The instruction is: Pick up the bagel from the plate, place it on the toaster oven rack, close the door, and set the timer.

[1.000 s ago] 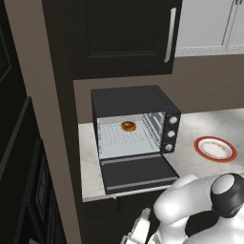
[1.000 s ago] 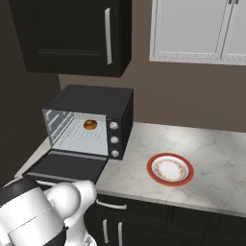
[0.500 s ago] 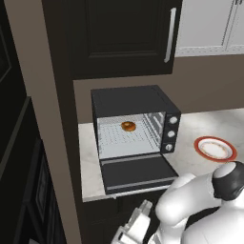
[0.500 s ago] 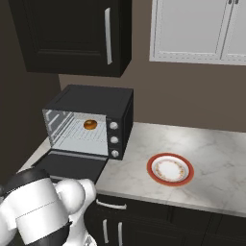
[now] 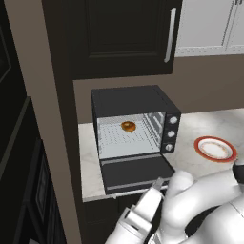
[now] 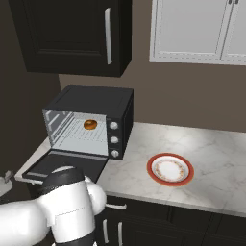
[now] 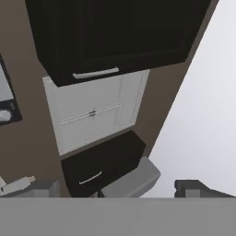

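Zero left to do with the bagel [image 5: 127,126]: already on the rack [image 5: 125,139] deep in the oven, well apart from the empty plate [image 5: 198,145] over on the table. Looks like time for the door [image 5: 136,171], hanging flat open. Probably stiff, hinged at the back, so best pushed up from under the front edge by the handle bar. Arm folded low in front of the table, gripper [image 7: 113,186] pointing upward, spread wide, holding nothing.

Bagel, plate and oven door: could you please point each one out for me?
bagel [image 5: 127,126], left base view, its crust beside the hole.
plate [image 6: 170,170], right base view, its pale centre.
oven door [image 5: 136,172], left base view, the dropped panel's inner face.
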Motion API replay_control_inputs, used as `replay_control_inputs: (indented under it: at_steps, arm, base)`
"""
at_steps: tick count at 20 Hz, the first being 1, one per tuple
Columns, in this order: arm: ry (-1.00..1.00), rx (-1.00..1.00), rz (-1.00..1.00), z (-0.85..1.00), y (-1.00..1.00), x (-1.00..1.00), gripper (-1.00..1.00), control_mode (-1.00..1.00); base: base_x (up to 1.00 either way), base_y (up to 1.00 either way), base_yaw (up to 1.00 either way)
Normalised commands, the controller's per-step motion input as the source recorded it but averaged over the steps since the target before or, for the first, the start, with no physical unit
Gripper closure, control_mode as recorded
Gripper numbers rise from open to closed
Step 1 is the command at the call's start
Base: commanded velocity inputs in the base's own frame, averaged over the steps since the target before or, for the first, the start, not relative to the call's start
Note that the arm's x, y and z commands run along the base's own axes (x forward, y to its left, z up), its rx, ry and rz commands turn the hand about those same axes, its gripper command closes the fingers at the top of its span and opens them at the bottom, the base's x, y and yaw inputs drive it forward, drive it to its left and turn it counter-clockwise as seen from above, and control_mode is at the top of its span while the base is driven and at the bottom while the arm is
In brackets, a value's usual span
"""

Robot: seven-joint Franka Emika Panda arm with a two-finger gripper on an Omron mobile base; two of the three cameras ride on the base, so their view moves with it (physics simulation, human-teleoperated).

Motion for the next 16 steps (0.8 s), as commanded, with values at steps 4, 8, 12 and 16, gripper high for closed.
replay_control_inputs:
  at_steps: [4, 8, 12, 16]
  arm:
    - [-0.04, 0.05, 0.0, 0.19, -0.2, -0.12, -1.0, -1.0]
    - [-0.06, 0.04, 0.0, 0.0, -0.13, -0.04, -1.0, -1.0]
    - [0.02, 0.01, 0.0, 0.0, -0.01, 0.0, -1.0, -1.0]
    - [0.19, 0.0, 0.0, 0.16, 0.0, 0.0, -1.0, -1.0]
  base:
    - [0.0, 0.0, 0.0]
    - [0.0, 0.0, 0.0]
    - [0.0, 0.0, 0.0]
    - [0.0, 0.0, 0.0]
